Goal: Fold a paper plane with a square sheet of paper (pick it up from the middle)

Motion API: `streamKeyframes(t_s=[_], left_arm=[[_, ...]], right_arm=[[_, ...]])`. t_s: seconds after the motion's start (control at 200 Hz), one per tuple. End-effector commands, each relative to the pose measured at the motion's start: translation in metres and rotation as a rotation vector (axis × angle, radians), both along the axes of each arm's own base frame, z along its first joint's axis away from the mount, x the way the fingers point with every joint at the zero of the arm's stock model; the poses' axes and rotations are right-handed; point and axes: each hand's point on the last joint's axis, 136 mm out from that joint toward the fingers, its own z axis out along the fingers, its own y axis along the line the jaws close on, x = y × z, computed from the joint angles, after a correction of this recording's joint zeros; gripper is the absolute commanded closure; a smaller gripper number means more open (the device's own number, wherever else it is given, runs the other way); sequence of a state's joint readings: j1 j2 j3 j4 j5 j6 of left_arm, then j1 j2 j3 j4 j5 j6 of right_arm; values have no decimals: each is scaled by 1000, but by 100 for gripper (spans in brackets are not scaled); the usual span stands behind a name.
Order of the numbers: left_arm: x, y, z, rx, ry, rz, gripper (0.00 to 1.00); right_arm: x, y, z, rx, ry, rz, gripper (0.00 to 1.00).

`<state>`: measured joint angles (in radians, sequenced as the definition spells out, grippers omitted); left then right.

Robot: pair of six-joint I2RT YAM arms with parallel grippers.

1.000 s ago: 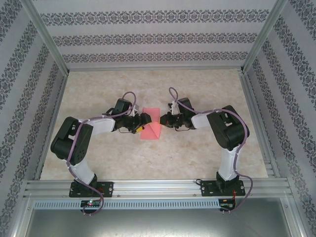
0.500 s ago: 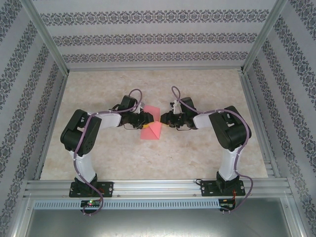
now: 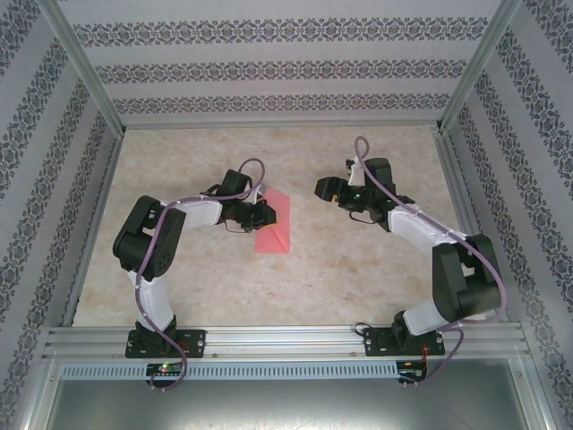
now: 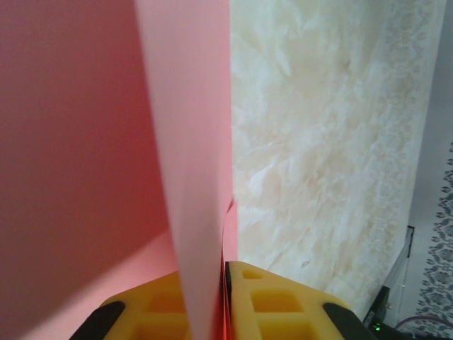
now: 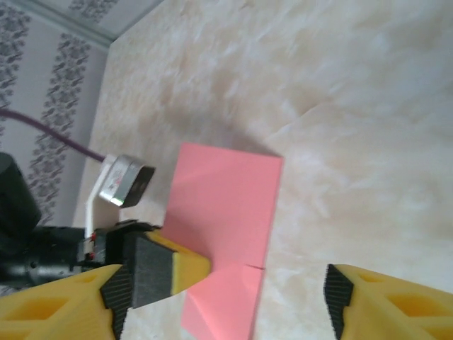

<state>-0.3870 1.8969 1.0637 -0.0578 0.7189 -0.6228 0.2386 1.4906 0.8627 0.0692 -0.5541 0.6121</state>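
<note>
Left arm: I see it rise from its base at the near-left edge of the worktop. The elbow is folded over the left side, and the forearm runs right towards the middle. The left tool meets the left edge of the sheet of paper. In the left wrist view the tool's yellow fingers are pressed together at the bottom of the frame. A pale, upstanding flap of the sheet is clamped in the thin seam between them. The rest of the salmon-pink paper spreads to the left of the flap, with bare marbled worktop to the right.

Sheet: it lies near the middle of the worktop, a little left of centre and between the two tools. It is partly folded and unmarked. From above it shows as an oblong with its long side running near to far.

Right arm: its base is at the near-right edge and its elbow is pushed out to the right. The forearm stretches far and left. The right tool sits to the right of the sheet and apart from it. In the right wrist view its fingers stand wide, released, with nothing between them. Each of them carries a black pad.

A purple cable loops over the left wrist.
</note>
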Motion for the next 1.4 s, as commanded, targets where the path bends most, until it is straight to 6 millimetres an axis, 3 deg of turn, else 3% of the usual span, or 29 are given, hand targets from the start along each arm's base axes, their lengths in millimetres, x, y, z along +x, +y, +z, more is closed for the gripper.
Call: streamKeyframes(t_s=[0.0, 0.105, 0.325, 0.475, 0.674, 0.824, 0.994, 1.264, 1.394], left_arm=[[-1, 7, 26, 81, -76, -35, 88], [-8, 28, 39, 238, -72, -24, 88], [-27, 98, 77, 734, -59, 2, 88], [-24, 117, 111, 963, -128, -18, 87], [-8, 132, 134, 1314, -200, -52, 88], [9, 125, 132, 1522, -245, -91, 88], [25, 109, 109, 1650, -265, -140, 88], [33, 84, 55, 1677, -252, -195, 88], [26, 67, 30, 1600, -215, -219, 87]], right_arm=[[-7, -25, -10, -158, -15, -38, 20], [-12, -34, -6, -193, -49, -68, 14], [-20, -47, 4, -209, -118, -132, 5], [-22, -56, 4, -226, -131, -176, 2], [-26, -66, 8, -250, -146, -228, 2], [-29, -84, 9, -285, -152, -307, 2], [-29, -95, 7, -299, -138, -357, 2], [-30, -116, 0, -313, -97, -440, 2], [-30, -118, -6, -311, -73, -445, 2]])
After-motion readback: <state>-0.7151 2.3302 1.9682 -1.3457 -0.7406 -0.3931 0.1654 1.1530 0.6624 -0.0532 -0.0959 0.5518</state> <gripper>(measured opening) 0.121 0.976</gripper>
